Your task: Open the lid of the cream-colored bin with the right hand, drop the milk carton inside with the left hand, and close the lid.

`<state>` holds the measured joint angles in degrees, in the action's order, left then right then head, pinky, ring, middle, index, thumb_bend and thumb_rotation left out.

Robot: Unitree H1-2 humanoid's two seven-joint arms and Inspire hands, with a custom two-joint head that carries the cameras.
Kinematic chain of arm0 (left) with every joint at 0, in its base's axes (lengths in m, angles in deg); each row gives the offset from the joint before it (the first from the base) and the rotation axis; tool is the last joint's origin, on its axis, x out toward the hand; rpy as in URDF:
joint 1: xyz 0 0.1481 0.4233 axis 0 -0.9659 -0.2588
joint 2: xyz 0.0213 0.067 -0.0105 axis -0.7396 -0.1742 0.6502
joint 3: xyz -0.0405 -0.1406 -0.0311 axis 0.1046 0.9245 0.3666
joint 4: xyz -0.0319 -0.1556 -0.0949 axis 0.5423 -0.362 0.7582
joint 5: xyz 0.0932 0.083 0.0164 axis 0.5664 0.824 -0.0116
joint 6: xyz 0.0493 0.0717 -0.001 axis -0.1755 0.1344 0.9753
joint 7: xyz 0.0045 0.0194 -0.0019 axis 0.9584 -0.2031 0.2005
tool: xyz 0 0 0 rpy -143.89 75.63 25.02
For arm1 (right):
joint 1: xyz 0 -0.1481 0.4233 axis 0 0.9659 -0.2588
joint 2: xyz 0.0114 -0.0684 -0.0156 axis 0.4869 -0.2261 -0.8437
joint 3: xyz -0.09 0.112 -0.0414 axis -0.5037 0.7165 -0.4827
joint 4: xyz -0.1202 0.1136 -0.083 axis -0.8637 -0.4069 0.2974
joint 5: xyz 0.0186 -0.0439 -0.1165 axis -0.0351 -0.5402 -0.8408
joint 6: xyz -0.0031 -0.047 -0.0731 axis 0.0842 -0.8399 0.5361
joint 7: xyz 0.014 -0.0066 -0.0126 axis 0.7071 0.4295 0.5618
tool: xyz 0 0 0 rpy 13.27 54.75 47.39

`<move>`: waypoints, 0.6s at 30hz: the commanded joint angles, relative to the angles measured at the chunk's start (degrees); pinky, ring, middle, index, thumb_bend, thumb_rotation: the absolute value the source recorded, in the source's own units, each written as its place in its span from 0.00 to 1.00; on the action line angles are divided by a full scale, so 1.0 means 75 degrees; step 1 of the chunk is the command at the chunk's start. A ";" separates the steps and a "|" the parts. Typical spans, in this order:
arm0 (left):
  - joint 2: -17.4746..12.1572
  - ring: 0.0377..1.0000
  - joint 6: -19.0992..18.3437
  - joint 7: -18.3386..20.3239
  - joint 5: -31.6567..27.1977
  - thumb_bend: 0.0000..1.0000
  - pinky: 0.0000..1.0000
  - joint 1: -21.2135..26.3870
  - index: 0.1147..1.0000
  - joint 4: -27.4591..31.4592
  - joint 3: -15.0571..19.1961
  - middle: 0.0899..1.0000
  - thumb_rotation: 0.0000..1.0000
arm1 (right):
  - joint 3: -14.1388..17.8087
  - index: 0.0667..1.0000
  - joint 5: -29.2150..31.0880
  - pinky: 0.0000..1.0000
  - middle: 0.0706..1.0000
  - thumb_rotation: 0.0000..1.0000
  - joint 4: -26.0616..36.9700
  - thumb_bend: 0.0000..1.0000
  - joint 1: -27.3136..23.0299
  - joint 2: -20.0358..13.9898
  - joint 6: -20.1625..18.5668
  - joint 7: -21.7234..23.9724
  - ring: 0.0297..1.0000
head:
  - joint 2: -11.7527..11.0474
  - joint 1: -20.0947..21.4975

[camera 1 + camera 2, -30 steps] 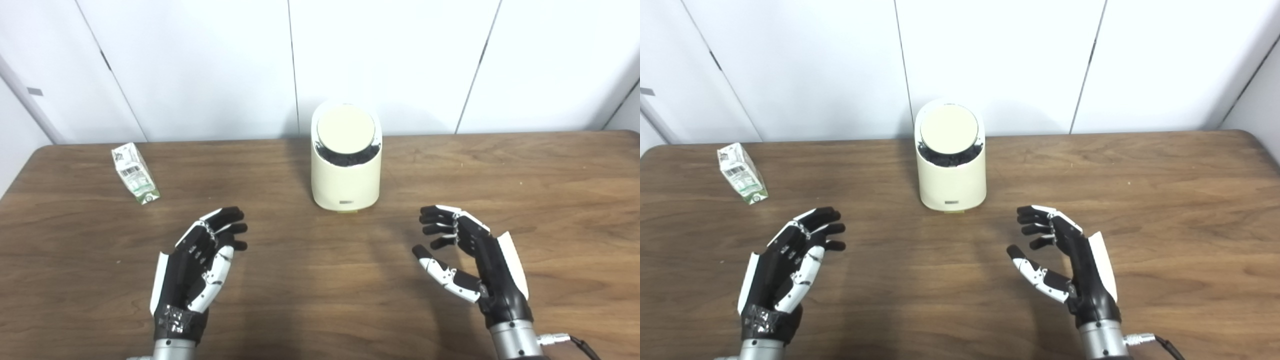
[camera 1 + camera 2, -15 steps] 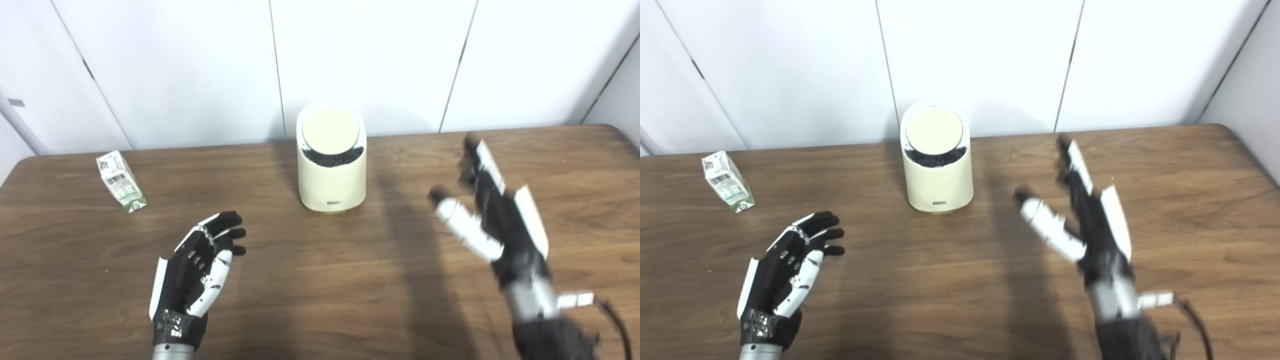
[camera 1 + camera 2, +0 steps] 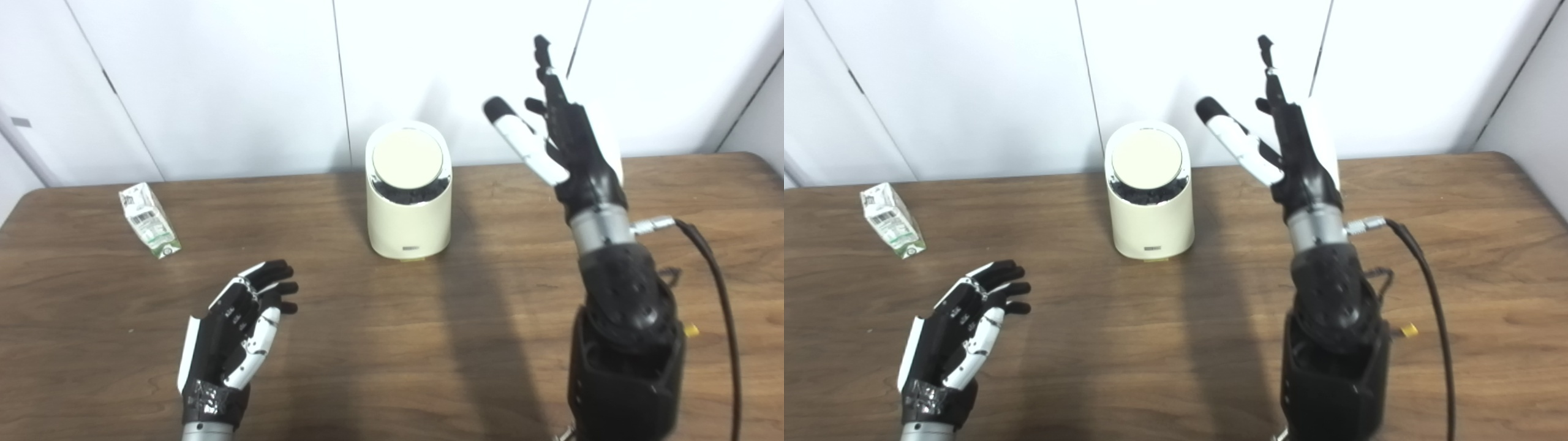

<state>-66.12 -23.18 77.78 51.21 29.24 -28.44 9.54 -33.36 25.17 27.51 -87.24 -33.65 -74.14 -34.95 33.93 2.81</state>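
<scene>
The cream-colored bin (image 3: 408, 211) stands at the back middle of the table, its round lid (image 3: 407, 158) shut and tilted toward me. The milk carton (image 3: 149, 220) lies on the table at the far left, apart from both hands. My right hand (image 3: 566, 141) is raised high to the right of the bin, fingers spread and open, touching nothing. My left hand (image 3: 236, 327) rests low near the table's front left, open and empty, well short of the carton.
The brown wooden table (image 3: 392, 343) runs to a white panelled wall behind the bin. A black cable (image 3: 723, 294) trails from my right wrist over the table's right side.
My right arm has risen from low over the table to high beside the bin, fingers straightening. My left hand has stayed put. The camera has shifted slightly.
</scene>
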 commanded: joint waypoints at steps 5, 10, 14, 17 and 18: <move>0.0057 0.70 0.0107 -0.0069 0.0197 0.21 0.61 -0.0342 0.72 0.0229 -0.0082 0.73 0.32 | -0.0686 1.00 -0.0497 0.93 1.00 0.62 -0.1111 0.74 -0.0665 -0.0284 0.0337 -0.1086 1.00 | 0.0020 -0.0060; 0.0093 0.69 0.0095 -0.0099 0.0203 0.22 0.60 -0.0347 0.71 0.0227 -0.0094 0.72 0.34 | -0.0923 1.00 -0.0459 0.98 1.00 0.57 -0.1857 0.76 -0.0970 -0.0351 0.0233 -0.1551 1.00 | 0.0022 -0.0065; 0.0079 0.70 0.0100 -0.0115 0.0276 0.21 0.61 -0.0343 0.72 0.0218 -0.0143 0.73 0.35 | -0.1049 1.00 -0.0419 1.00 1.00 0.52 -0.2546 0.73 -0.1130 -0.0465 0.0248 -0.1908 1.00 | 0.0013 -0.0084; 0.0098 0.69 0.0107 -0.0151 0.0319 0.21 0.60 -0.0337 0.71 0.0202 -0.0173 0.73 0.34 | -0.1135 1.00 -0.0399 1.00 1.00 0.48 -0.3089 0.73 -0.1211 -0.0527 0.0316 -0.2266 1.00 | 0.0001 -0.0109; 0.0098 0.69 0.0117 -0.0157 0.0329 0.21 0.60 -0.0334 0.71 0.0193 -0.0180 0.73 0.34 | -0.1170 1.00 -0.0400 1.00 1.00 0.47 -0.3225 0.72 -0.1232 -0.0549 0.0311 -0.2351 1.00 | 0.0001 -0.0109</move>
<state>-65.77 -23.19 76.68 53.28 29.21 -28.44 8.53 -41.77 22.47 3.03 -93.58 -37.43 -73.56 -50.62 33.93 1.93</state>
